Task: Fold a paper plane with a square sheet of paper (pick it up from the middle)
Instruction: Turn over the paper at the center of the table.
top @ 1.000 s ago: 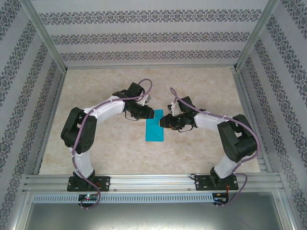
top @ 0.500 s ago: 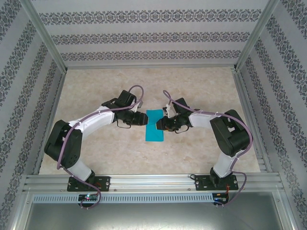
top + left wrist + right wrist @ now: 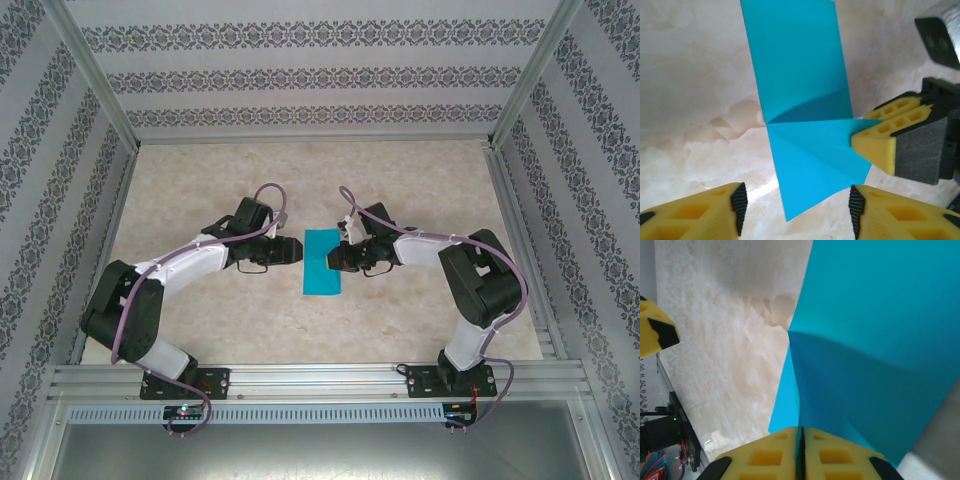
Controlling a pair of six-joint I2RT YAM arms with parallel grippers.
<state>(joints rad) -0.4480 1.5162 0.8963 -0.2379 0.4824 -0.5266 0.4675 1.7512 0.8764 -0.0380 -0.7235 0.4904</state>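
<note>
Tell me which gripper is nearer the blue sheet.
Right. The right gripper pinches the sheet at its right edge; the left gripper hangs open by the left edge.

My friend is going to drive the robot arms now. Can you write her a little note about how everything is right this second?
Left gripper: jaws open, low over the table, the square sheet of paper lying just to their right, not gripped.
Right gripper: jaws shut on the sheet's right edge, which looks raised a little.
Paper: mid-table between the two arms, a narrow rectangle rather than a square, with a slanted crease across it.
Done: it looks folded in half, with one slanted fold started.
Left: all the other folds; no pointed plane shape yet.
</note>
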